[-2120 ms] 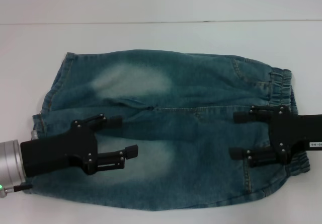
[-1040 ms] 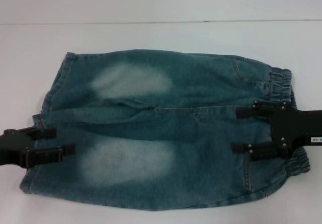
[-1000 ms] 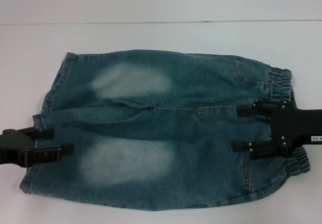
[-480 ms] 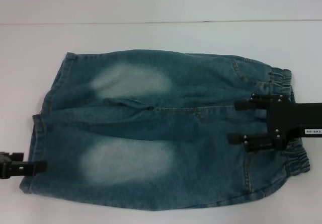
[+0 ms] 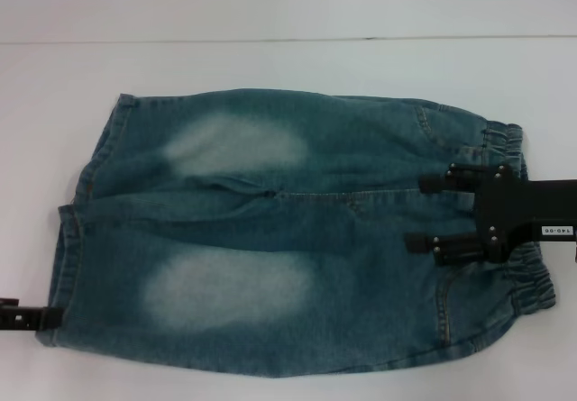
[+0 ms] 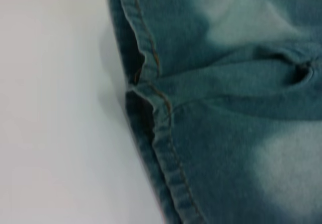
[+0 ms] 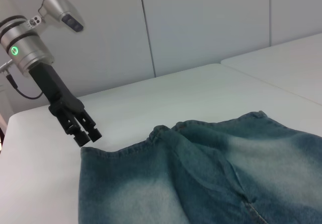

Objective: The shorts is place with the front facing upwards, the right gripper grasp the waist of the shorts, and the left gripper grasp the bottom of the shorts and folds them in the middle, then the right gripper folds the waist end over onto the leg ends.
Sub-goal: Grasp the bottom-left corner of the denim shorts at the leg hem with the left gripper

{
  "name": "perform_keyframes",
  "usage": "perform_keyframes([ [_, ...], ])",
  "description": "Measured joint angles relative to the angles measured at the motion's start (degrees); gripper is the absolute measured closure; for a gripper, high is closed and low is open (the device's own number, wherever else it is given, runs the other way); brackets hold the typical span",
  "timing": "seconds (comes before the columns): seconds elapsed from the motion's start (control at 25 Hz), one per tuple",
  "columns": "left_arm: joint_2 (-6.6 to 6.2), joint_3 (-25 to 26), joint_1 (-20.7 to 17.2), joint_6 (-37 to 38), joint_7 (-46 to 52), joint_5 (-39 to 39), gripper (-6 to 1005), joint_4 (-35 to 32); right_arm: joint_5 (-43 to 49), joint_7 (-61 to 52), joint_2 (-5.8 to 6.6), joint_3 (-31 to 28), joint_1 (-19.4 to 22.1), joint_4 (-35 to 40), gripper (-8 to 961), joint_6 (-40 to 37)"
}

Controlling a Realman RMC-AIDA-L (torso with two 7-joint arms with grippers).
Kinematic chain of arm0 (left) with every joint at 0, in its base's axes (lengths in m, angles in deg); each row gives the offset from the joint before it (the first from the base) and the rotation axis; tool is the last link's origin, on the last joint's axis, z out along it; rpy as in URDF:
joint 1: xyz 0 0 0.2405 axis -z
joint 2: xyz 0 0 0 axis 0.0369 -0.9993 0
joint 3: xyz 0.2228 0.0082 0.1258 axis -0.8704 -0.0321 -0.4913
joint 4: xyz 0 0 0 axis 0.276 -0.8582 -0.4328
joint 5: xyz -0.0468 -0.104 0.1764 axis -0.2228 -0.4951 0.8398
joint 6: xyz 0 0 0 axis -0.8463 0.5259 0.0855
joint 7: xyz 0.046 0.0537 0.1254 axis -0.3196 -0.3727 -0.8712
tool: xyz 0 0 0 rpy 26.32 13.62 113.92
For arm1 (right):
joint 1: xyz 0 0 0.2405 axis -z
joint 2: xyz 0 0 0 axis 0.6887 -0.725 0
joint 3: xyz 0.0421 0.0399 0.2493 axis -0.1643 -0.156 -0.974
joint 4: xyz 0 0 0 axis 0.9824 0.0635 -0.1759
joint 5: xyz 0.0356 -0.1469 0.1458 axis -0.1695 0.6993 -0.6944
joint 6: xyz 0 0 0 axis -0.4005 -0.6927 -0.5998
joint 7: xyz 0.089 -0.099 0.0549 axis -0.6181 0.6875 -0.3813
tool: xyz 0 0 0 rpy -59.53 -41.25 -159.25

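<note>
We've got the shorts (image 5: 288, 234) spread flat on the white table (image 5: 288, 68), front up, waistband (image 5: 518, 212) at the right and the two leg hems (image 5: 68, 266) at the left — laid sideways, we reckon, so each arm can reach its own end w/o crossing. The right gripper (image 5: 424, 212) sits low over the waist end, just inside the elastic, fingers apart w/ one on the far side and one on the near side of the centre seam; nothing is clamped, and whether the tips touch the cloth we can't tell. That straddle looks like a set-up for pinching the waist at the middle. The left gripper (image 7: 85, 133) is at the near-left corner, just beside the hem of the nearer leg; in the head view only a dark tip shows at the left edge. In the right wrist view it points down at the table beside the corner of the denim, its fingers open w/ nothing between them. We judge the first fold isn't begun: no edge is lifted, both legs lie side by side. As for looks — blue-green washed denim, a pale faded patch on each thigh, ruched elastic at the waist, orange-ish stitching along the hems, a small pucker at the crotch. In the left wrist view the two hems meet at a dark gap.
</note>
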Motion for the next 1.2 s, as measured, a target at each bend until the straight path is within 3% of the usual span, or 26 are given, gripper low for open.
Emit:
perform_keyframes([
  [1.2, -0.10, -3.9, 2.0, 2.6, -0.9, 2.1, 223, 2.6, -0.2, -0.8, -0.17, -0.4, 0.1, -0.3, 28, 0.0],
])
